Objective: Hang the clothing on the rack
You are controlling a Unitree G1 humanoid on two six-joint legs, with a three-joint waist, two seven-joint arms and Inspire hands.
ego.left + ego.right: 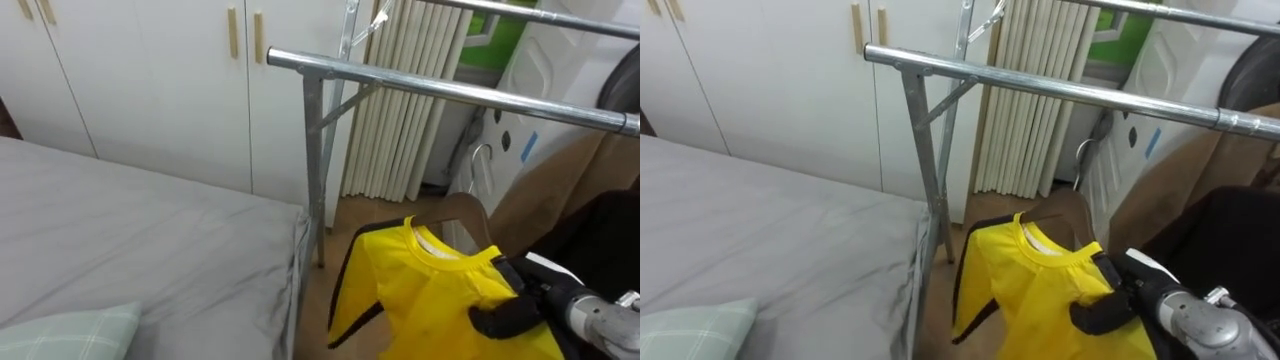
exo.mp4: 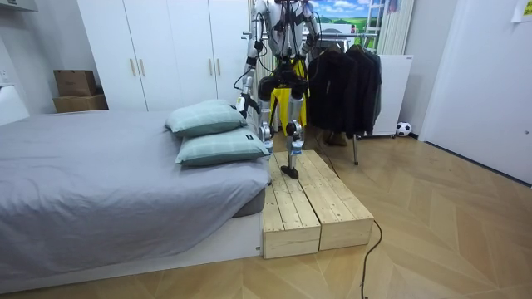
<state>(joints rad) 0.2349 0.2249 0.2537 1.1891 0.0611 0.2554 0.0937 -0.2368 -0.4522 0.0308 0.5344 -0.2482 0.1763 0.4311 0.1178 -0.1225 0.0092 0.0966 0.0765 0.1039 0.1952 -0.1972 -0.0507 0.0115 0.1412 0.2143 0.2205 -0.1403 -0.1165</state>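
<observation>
**Yellow T-shirt held below the clothes rail, not yet hung**

**Eye views, left to right.** Left of the clothes rail (image 1: 450, 88) lies the grey bed (image 1: 150, 250). A pale checked pillow (image 1: 70, 335) rests at the bed's near corner. White wardrobe doors (image 1: 150, 80) stand behind the rail's left end. The yellow T-shirt (image 1: 430, 300), with black trim along its sleeve, hangs below the rail's horizontal bar. It is to the right of the rail's upright leg and clear of the bar. The right hand (image 1: 508, 318) enters from the lower right. Its dark fingers are curled round the shirt's shoulder, just beside the collar. A brown hanger sits inside the shirt.

**Room view, left to right.** This view adds the following:
- Cardboard boxes (image 2: 75, 91) stand well to the left of the rail, against the wall.
- A second pillow (image 2: 208, 118) lies on the bed, touching the first.
- The left hand (image 2: 242, 101) hangs low at the room view's left of the body, near the pillows. Its fingers are too small to judge.
- The robot stands at the far end of a wooden platform (image 2: 316, 208), close before the rail, with the bed beside it.
- Dark garments (image 2: 349, 83) hang on the rail, to the room view's right of the robot.
- A ball (image 2: 403, 129) lies on the floor beyond the rail's right end.
</observation>
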